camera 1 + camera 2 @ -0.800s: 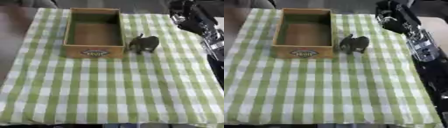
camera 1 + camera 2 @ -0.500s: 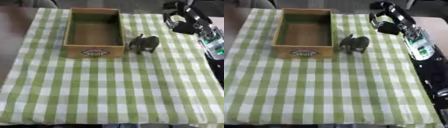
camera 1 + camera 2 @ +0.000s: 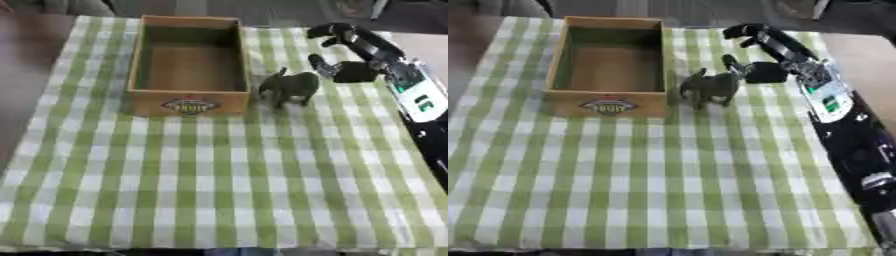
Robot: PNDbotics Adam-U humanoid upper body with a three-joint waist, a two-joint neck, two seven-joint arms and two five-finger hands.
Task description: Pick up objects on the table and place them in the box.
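Observation:
A small dark grey-green animal figure (image 3: pixel 289 88) stands upright on the checked cloth, just right of the wooden box (image 3: pixel 140 65). The box is open on top, looks bare inside, and carries an oval label on its front wall. My right hand (image 3: pixel 346 52) reaches in from the right, just right of and behind the figure. Its fingers are spread and relaxed, with the thumb low near the figure's rear, and it holds nothing. I cannot tell whether it touches the figure. My left hand shows in neither view.
A green and white checked cloth (image 3: pixel 219 180) covers the table. My right forearm (image 3: pixel 833 110) runs along the right side of the cloth. Brown table surface (image 3: pixel 26 60) shows at the left edge.
My right hand has come down and leftwards from the far right corner to beside the animal figure. The figure and the box have not moved.

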